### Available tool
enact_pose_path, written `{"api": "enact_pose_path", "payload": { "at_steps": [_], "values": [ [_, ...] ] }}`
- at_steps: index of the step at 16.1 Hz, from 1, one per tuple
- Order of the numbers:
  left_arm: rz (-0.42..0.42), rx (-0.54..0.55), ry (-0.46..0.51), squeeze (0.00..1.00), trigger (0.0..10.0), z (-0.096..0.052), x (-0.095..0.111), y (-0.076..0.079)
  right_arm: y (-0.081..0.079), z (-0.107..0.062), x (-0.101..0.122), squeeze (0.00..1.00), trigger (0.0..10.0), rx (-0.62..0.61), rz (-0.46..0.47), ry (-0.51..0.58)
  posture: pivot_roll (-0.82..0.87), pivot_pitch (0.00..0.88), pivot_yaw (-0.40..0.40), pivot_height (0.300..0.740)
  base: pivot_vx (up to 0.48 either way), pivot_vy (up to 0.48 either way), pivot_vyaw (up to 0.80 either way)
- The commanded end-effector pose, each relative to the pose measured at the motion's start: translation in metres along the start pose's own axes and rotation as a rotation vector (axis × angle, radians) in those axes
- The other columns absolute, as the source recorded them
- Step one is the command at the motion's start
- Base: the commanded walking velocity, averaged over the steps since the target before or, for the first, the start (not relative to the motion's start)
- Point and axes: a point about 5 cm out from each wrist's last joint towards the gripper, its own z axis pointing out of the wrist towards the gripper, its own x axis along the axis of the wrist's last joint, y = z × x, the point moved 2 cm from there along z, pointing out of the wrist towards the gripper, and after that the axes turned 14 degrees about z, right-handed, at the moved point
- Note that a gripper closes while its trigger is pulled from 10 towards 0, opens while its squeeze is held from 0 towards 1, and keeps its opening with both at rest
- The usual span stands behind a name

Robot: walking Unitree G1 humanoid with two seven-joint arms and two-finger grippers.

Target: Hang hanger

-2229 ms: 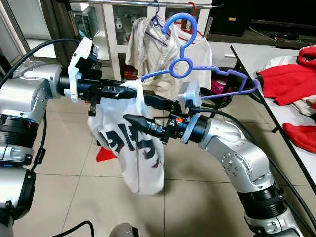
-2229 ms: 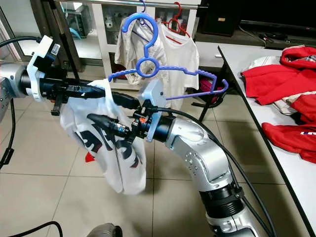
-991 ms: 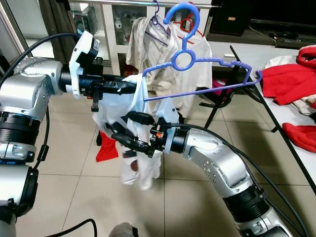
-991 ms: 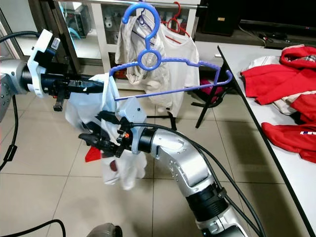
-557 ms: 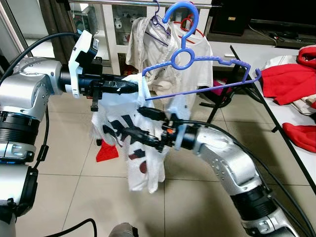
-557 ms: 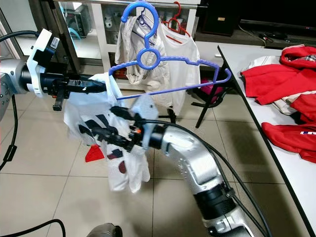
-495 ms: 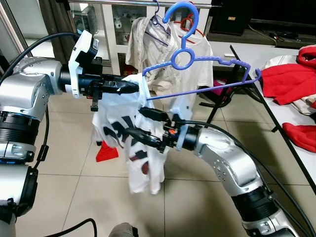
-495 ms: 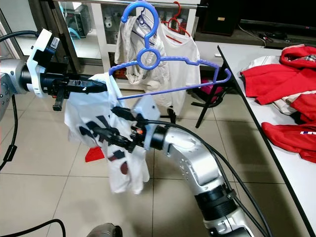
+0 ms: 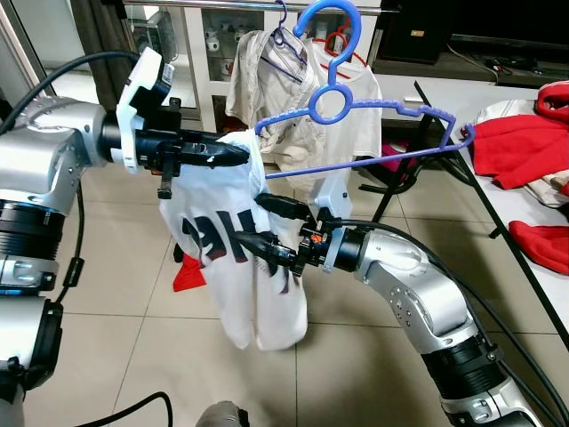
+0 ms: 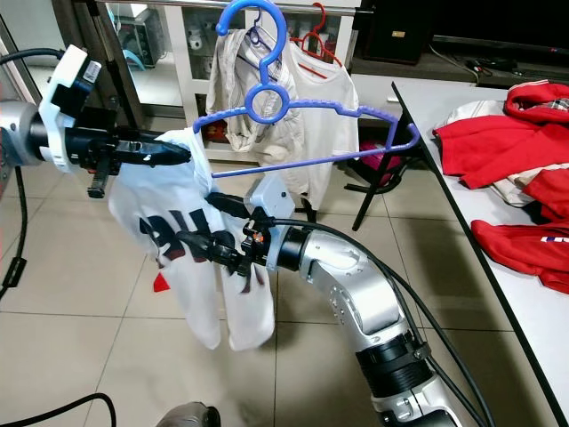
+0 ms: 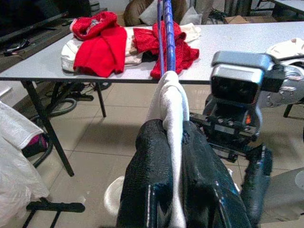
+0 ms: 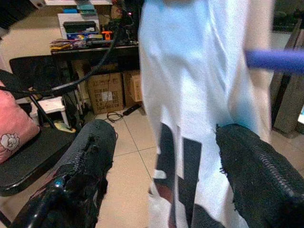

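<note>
A blue plastic hanger [image 9: 356, 108] is held up in front of me, its hook near the clothes rail [image 9: 267, 7]. A white T-shirt [image 9: 233, 267] with dark print hangs from the hanger's left end. My left gripper [image 9: 238, 157] is shut on the shirt's top where it wraps that end; the left wrist view shows my left gripper [image 11: 172, 135] with white cloth pinched and the blue bar running on. My right gripper [image 9: 251, 221] is open below the hanger, a finger on either side of the shirt's front. In the right wrist view, the shirt [image 12: 190, 95] hangs between the spread fingers [image 12: 90, 156].
A beige shirt [image 9: 267, 80] and a white shirt [image 9: 356, 98] hang on the rail behind. A grey table [image 9: 498, 205] on the right carries red clothes [image 9: 516, 147]. A red cloth [image 9: 189, 276] lies on the tiled floor behind the T-shirt.
The T-shirt already hung down by my right gripper; now it hangs about as long. My right gripper has moved lower. The hanger has barely moved.
</note>
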Motion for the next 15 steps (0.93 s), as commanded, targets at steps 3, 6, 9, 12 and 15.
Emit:
{"api": "enact_pose_path", "payload": {
  "at_steps": [3, 6, 9, 12, 15],
  "values": [
    [0.033, -0.001, 0.024, 0.0, 0.0, -0.005, 0.01, 0.0, 0.007, -0.01, 0.003, 0.0, 10.0, -0.017, 0.008, 0.026, 0.05, 0.0, 0.013, 0.74, 0.0, 0.0, 0.0],
    [0.026, -0.006, 0.013, 0.0, 0.0, -0.007, 0.008, 0.002, 0.011, -0.022, 0.004, 0.0, 10.0, -0.014, 0.001, 0.016, 0.05, 0.0, 0.015, 0.74, 0.0, 0.0, 0.0],
    [0.019, -0.015, 0.01, 0.0, 0.0, -0.008, 0.007, 0.003, 0.022, -0.032, 0.004, 0.0, 10.0, -0.075, -0.007, 0.012, 0.05, 0.0, 0.017, 0.74, 0.0, 0.0, 0.0],
    [0.017, -0.02, 0.012, 0.0, 0.0, -0.007, 0.008, 0.004, 0.03, -0.032, 0.002, 0.0, 10.0, -0.136, -0.015, 0.009, 0.05, 0.0, 0.016, 0.74, 0.0, 0.0, 0.0],
    [0.014, -0.029, 0.021, 0.0, 0.0, -0.006, 0.009, 0.005, 0.03, -0.023, -0.001, 0.0, 10.0, -0.143, -0.019, 0.015, 0.06, 0.003, 0.015, 0.74, 0.0, 0.0, 0.0]
  ]
}}
